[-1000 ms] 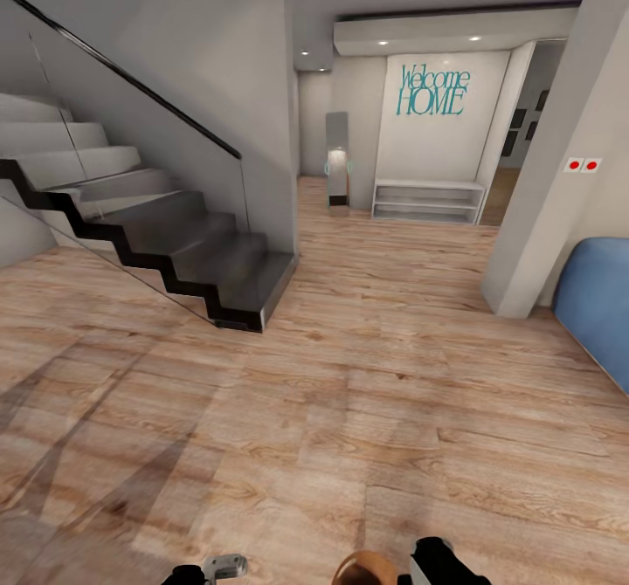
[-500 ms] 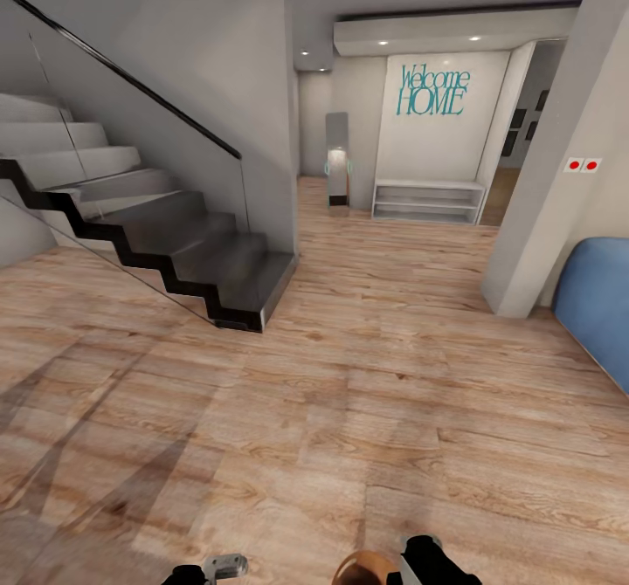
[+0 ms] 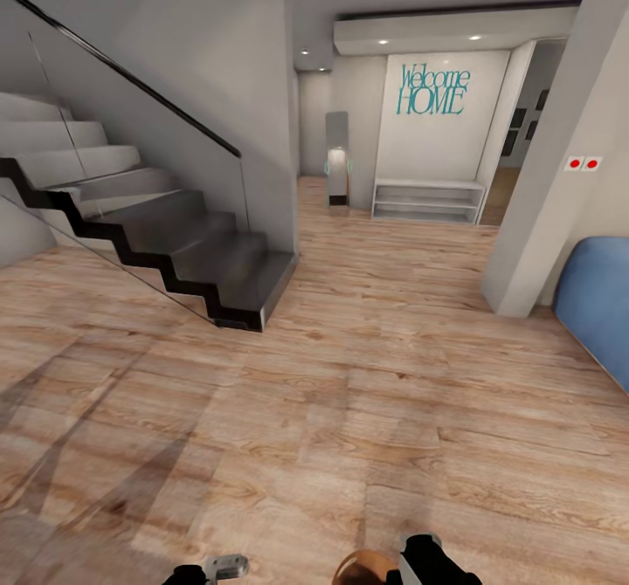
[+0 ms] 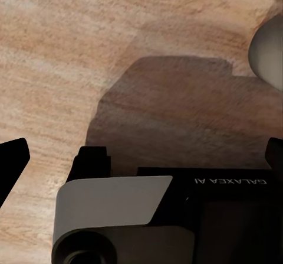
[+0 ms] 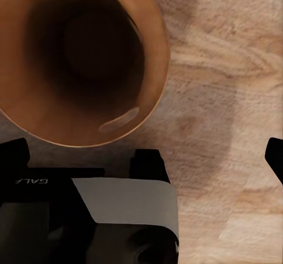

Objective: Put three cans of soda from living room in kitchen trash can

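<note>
Right arm point(image 3: 432, 560) shifted left, trash can point(image 3: 362, 566) beside

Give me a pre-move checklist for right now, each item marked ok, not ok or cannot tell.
1. Trash can in sight below the right tool: ok. The right wrist view looks straight into its glossy brown inside.
2. Trash can gripped by the right tool: cannot tell. The fingertips show far apart at the picture's edges, off the rim.
3. Soda cans inside the trash can: not ok. The part of the inside that shows holds none.
4. Left tool free: ok. Only wood floor and shadow lie between its spread fingertips.
5. Way ahead: ok. Bare floor runs to the hallway; stairs on the left, blue seat on the right.
</note>
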